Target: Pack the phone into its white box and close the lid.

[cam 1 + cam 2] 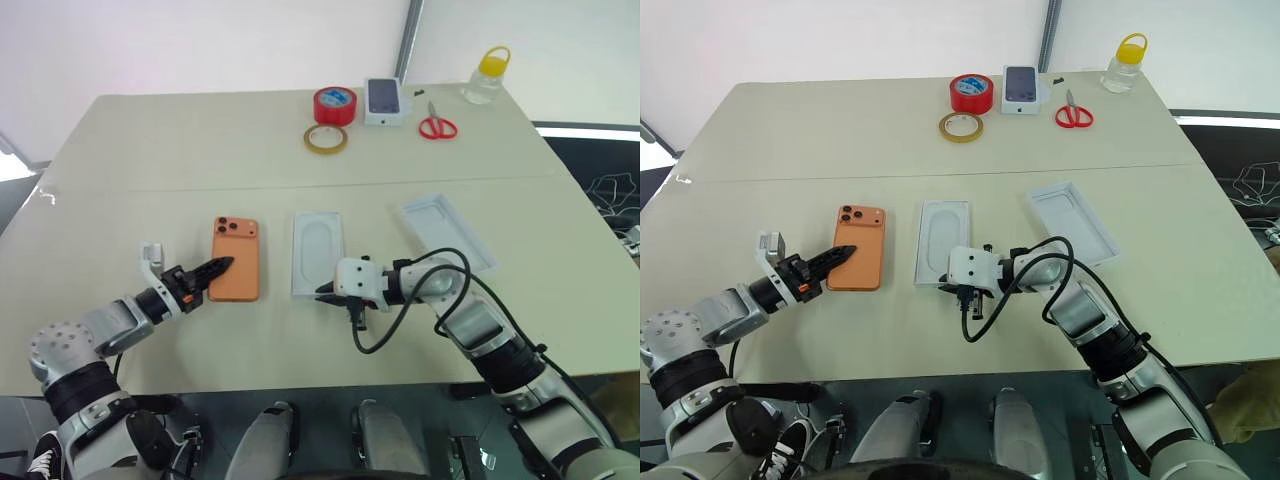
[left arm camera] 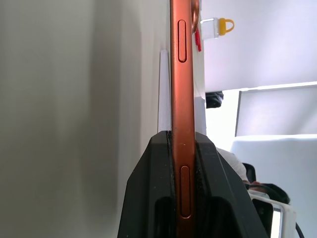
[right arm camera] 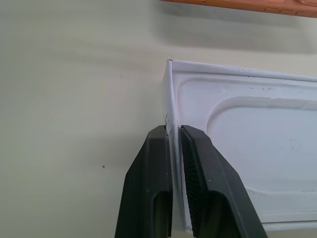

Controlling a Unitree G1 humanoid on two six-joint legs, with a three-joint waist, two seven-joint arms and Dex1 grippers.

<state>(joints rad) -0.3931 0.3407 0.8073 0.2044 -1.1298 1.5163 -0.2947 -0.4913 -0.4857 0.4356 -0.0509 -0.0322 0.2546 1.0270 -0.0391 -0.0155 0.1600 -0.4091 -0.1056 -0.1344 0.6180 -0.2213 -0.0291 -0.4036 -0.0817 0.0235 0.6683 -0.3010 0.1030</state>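
Observation:
The orange phone [image 1: 236, 258] is held back up just above the table, its camera cluster at the far end. My left gripper [image 1: 222, 265] comes in from the left and is shut on the phone's [image 2: 182, 74] long edge, one finger on each face. To the phone's right lies the white box [image 1: 297, 252], with a white insert [image 1: 320, 250] with an oval recess filling its inside. My right gripper [image 1: 322, 293] is shut on the box's thin near wall [image 3: 169, 114] close to a corner. The lid [image 1: 447, 233] lies open side up further right, slanted.
At the far edge of the table are a red tape roll [image 1: 334, 105], a clear tape ring [image 1: 326, 138], a small white carton [image 1: 385, 100] picturing a phone, red scissors [image 1: 437, 127] and a bottle with a yellow cap [image 1: 487, 75]. A seam crosses the table's middle.

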